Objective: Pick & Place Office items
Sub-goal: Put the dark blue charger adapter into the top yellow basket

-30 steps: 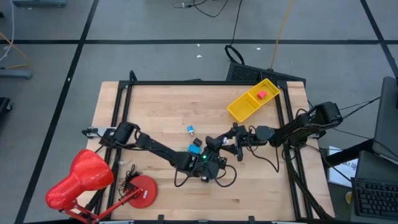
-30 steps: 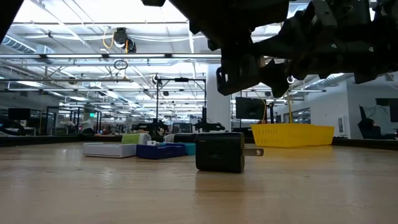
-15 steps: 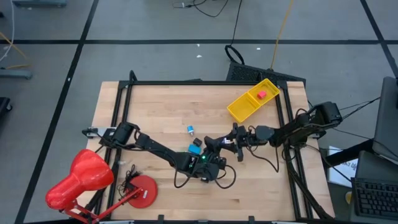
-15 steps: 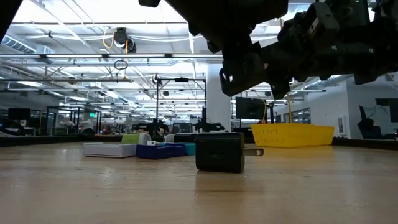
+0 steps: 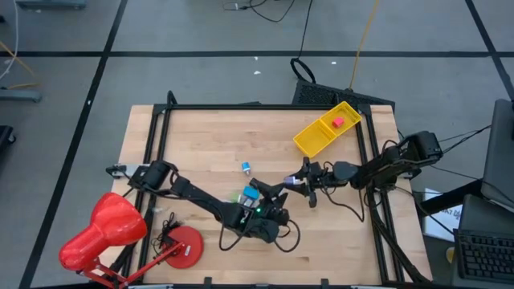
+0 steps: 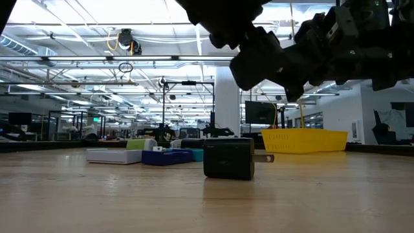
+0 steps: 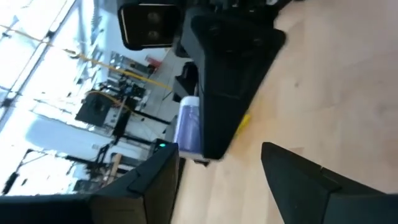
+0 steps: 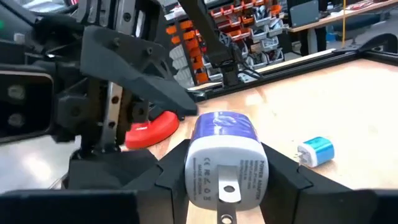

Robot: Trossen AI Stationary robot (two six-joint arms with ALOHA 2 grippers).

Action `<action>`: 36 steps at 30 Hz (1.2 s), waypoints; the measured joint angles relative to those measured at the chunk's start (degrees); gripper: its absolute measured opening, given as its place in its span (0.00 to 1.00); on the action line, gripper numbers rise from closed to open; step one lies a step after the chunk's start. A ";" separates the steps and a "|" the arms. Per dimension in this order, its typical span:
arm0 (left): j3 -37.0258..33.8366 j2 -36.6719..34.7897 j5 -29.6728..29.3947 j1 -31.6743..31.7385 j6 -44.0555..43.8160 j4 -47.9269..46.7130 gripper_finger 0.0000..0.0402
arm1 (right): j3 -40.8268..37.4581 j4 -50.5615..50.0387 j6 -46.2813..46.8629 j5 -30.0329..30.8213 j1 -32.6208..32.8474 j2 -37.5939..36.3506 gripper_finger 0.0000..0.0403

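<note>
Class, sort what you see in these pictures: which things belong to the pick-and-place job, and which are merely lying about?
Job: white-and-blue charger in the right gripper; black charger; small blue piece; red piece in the yellow tray.
Lying about: red lamp; keyboard beside the table.

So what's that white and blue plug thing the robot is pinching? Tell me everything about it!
The plug is a small rounded charger block, white at its flat end with tiny grey printing and a metal prong, blue-purple on the rest, and it looks like smooth plastic. The right gripper pinches it from both sides, holding it up above the wooden table. It sits just in front of the left gripper, whose jaws stand apart from it. In the high view it is only a small pale speck.
</note>
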 joint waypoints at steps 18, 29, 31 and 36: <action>-17.79 -25.80 41.88 6.85 -21.67 -11.15 0.48 | -9.10 1.94 -1.64 5.18 -1.02 -11.54 0.32; -54.20 -55.94 43.25 11.93 -32.09 7.97 0.44 | -11.94 1.37 -3.08 9.10 -1.04 -16.70 0.32; -59.10 -61.10 42.75 12.09 -34.04 8.83 0.43 | -12.24 -0.44 -3.44 10.18 -1.02 -17.54 0.32; -68.83 -75.16 43.31 11.37 -37.00 10.68 0.41 | -12.19 -1.68 -3.60 10.55 -1.39 -18.82 0.32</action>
